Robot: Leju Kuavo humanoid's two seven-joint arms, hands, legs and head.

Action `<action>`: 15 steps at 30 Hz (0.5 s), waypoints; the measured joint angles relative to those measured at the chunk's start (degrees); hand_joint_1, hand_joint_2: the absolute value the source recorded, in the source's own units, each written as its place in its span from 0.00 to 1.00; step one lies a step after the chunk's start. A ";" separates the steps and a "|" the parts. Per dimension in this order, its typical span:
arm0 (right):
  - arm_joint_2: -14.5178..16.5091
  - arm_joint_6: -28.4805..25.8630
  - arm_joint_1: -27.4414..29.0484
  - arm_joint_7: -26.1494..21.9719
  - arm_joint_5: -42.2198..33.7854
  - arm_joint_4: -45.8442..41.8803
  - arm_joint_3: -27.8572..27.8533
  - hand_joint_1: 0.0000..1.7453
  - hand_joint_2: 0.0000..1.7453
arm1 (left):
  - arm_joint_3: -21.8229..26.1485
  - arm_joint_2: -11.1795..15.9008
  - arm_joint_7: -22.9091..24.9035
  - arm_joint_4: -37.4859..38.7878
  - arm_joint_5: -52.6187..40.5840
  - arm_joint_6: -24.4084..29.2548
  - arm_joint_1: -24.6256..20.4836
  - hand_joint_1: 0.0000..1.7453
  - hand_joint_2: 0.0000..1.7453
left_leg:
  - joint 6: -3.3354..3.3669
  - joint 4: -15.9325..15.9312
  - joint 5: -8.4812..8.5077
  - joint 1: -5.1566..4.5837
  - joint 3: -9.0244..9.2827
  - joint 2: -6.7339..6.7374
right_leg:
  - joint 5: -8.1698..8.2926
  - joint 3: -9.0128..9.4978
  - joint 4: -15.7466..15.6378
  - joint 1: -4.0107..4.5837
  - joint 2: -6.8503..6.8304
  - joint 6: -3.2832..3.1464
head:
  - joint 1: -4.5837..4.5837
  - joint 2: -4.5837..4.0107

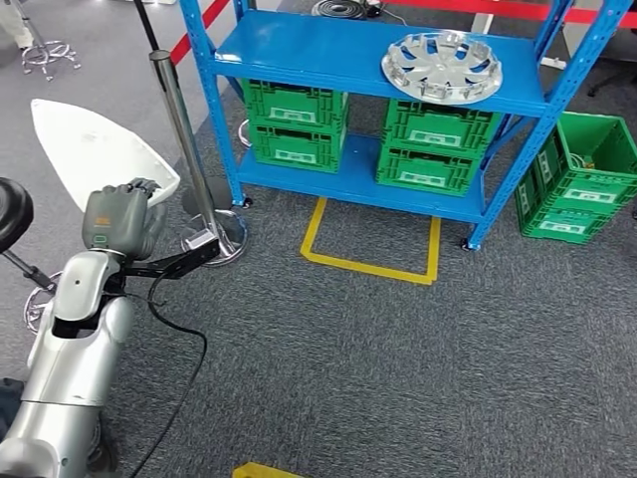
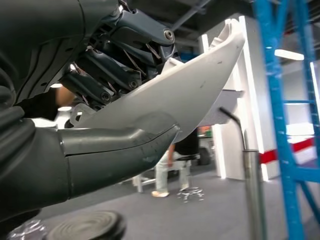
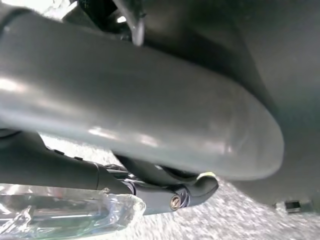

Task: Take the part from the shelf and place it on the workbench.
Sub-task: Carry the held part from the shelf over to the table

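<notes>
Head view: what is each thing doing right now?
Left hand: grips the white curved plastic panel, lifted off the floor.
Silver hubcap: lies flat on the blue metal shelf's top board.
Four green plastic crates: stacked in twos on the lower board.
Green crate beside the shelf: upright, open.

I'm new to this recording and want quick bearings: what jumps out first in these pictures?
The left hand grips a large white panel at the left of the head view, thumb under it and fingers over it in the left wrist view. Ahead stands a blue shelf bearing a silver hubcap and green crates.
</notes>
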 joint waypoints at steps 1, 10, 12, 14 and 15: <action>-0.09 0.02 -0.14 -0.02 0.16 -0.01 -0.01 0.00 0.00 | 0.11 0.04 -0.02 -0.11 -0.01 -0.01 0.07 1.00 1.00 | 0.33 -0.05 0.22 0.08 -0.20 -0.42 | -2.00 -1.20 3.03 -0.06 1.41 0.15 | 0.09 0.00; -0.63 1.32 0.47 0.01 0.06 -0.02 -0.02 0.00 0.00 | 1.18 0.79 -0.07 -0.21 -0.01 -0.09 0.92 1.00 1.00 | -0.11 0.80 1.45 -0.32 -2.08 -6.33 | -0.52 3.71 -1.11 -0.17 8.91 -0.89 | 0.29 0.00; -0.69 1.47 0.62 -0.14 -0.09 -0.04 -0.03 0.00 0.00 | 1.42 1.30 -0.09 -0.28 -0.01 -0.14 1.00 1.00 1.00 | -0.92 1.10 2.08 -0.08 -3.17 -7.61 | -0.95 4.10 -2.25 -0.16 8.84 -1.03 | 0.34 0.00; -0.70 1.58 0.70 -0.21 -0.11 -0.14 -0.04 0.00 0.00 | 1.64 1.73 -0.15 -0.41 -0.01 -0.17 1.26 1.00 1.00 | -1.60 1.66 1.89 -0.06 -3.89 -6.97 | -0.77 4.32 -2.52 -0.24 7.36 -1.50 | 0.28 0.00; -0.72 1.60 0.78 -0.23 -0.12 -0.20 -0.04 0.00 0.00 | 1.69 1.85 -0.20 -0.47 -0.01 -0.19 1.27 1.00 1.00 | -1.90 3.03 0.98 -0.14 -4.55 -5.70 | -0.65 4.44 -2.67 -0.32 6.55 -1.73 | 0.14 0.00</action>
